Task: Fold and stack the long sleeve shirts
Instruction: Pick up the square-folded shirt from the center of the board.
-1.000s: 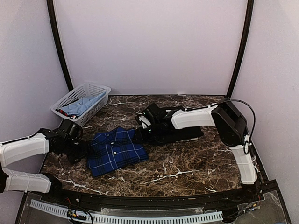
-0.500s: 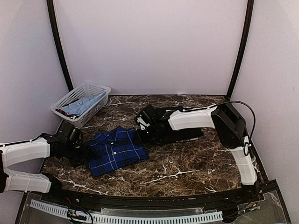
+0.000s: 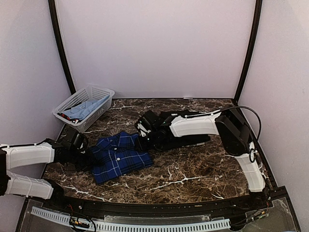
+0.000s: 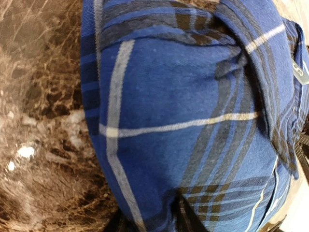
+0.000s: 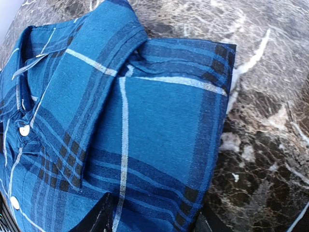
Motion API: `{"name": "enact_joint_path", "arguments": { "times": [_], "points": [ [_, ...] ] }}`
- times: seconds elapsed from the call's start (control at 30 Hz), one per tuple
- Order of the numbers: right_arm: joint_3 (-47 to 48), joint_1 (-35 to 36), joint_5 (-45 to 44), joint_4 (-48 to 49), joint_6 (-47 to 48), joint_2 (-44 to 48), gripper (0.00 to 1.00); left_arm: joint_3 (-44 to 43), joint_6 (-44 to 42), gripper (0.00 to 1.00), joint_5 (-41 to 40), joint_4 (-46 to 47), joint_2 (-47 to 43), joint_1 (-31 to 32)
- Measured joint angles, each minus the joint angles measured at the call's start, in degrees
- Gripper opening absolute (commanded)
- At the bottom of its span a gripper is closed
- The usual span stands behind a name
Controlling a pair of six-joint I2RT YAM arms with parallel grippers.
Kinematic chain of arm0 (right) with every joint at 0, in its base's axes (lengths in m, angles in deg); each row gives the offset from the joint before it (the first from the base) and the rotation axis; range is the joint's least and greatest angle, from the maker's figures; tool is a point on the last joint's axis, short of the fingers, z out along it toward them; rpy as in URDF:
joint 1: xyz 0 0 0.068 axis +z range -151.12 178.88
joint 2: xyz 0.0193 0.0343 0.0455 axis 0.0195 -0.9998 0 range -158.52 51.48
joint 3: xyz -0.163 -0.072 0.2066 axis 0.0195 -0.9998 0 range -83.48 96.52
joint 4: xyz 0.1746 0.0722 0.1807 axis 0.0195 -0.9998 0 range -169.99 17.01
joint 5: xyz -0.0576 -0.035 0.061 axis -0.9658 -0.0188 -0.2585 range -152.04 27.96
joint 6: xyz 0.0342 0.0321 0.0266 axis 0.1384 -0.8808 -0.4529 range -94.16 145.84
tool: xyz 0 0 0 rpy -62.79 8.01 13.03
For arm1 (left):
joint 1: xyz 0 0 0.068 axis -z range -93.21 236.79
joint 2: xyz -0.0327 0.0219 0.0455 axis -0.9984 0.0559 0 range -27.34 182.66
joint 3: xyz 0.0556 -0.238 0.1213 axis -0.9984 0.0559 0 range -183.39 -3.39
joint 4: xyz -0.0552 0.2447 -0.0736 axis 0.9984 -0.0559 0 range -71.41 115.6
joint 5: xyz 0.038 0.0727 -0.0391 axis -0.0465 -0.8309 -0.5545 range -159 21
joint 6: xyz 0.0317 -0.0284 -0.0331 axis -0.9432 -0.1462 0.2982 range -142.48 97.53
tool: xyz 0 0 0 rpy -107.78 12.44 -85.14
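The blue-and-navy plaid long sleeve shirt (image 3: 118, 157) lies folded on the marble table, collar toward the back. The black long sleeve shirt (image 3: 188, 137) lies behind and to its right, partly under my right arm. My left gripper (image 3: 88, 157) sits at the plaid shirt's left edge. In the left wrist view, plaid cloth (image 4: 183, 106) bunches between the two dark fingers of the left gripper (image 4: 153, 220), which pinch it. My right gripper (image 3: 141, 140) is at the plaid shirt's far right corner. In the right wrist view the right gripper (image 5: 152, 220) straddles flat cloth (image 5: 145, 121), jaws apart.
A white lattice basket (image 3: 107, 93) holding light-blue cloth (image 3: 79, 110) stands at the back left by the wall. Bare marble (image 3: 203, 169) lies in front of the black shirt. Black frame posts rise at both back corners.
My left gripper has pushed onto the plaid shirt's left edge and closed in on the cloth. My right gripper has slid left from the black shirt to the plaid shirt's corner.
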Motion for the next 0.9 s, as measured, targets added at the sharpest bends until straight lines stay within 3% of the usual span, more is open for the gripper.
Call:
{"name": "enact_joint_path", "arguments": {
  "times": [0.1, 0.27, 0.37, 0.9],
  "points": [
    [0.66, 0.35, 0.00, -0.26, -0.13, -0.46, 0.38, 0.04, 0.48, 0.17, 0.72, -0.02, 0.00, 0.00],
    [2.78, 0.87, 0.11, -1.33, -0.68, -1.90, 0.10, 0.02, 1.09, 0.03, 2.03, 0.17, 0.00, 0.00],
    [4.09, 1.09, 0.02, -2.54, -0.68, -2.67, 0.00, 0.02, 1.66, 0.00, 2.60, 0.26, -0.02, -0.02],
    [14.43, 2.19, -2.34, -11.93, 1.07, -3.34, 0.00, -7.67, -0.02, 0.00, 3.32, -5.46, -3.93, -0.04]
  ]
}}
